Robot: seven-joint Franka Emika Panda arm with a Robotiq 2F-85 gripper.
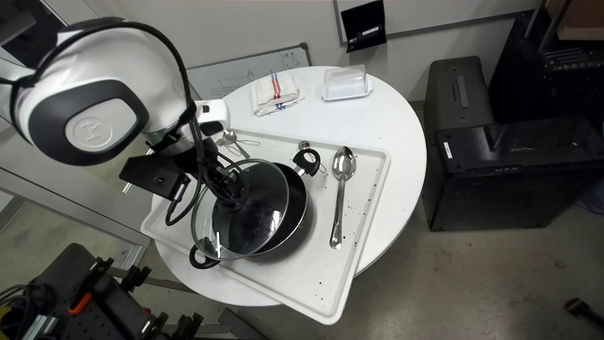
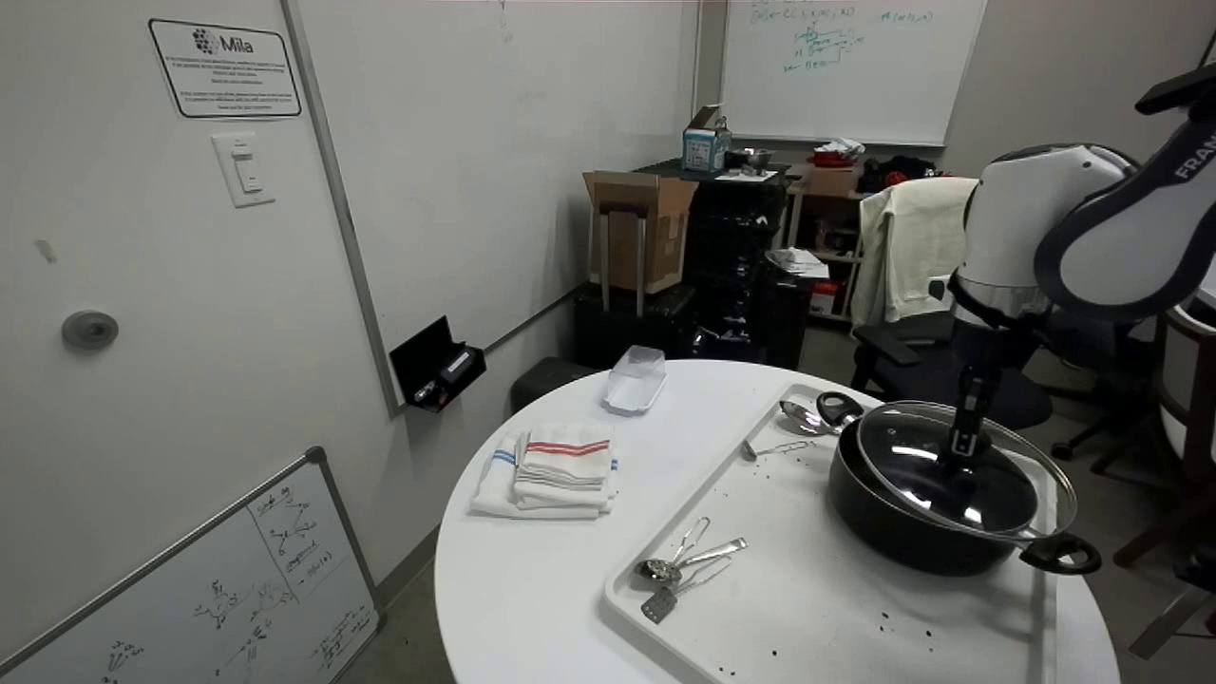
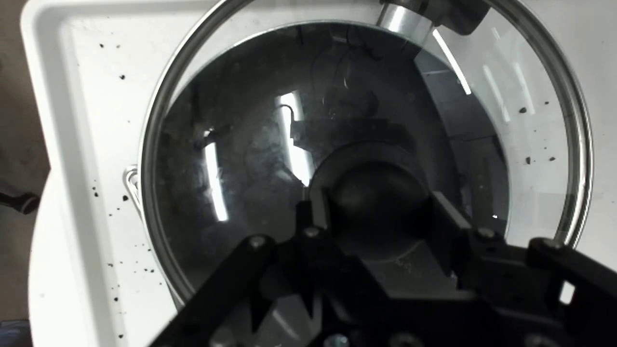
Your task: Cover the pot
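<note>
Knob (image 3: 381, 193) of lid (image 1: 257, 210) was apparently clamped by gripper (image 3: 378, 207) | pot (image 1: 296, 212) was seated on tray (image 1: 306, 288), partly overlapped by lid | in an exterior view, its bare side was seen toward 3 o'clock of gripper, handles (image 1: 310, 168) aligned 1:30–7:30 | shift toward 3 was judged needed

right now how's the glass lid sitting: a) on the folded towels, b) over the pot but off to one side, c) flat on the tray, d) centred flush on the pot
b, since in both exterior views the glass lid overlaps the pot, yet a crescent of dark interior shows past its edge, and opposite, the tray shows through the glass.
</note>
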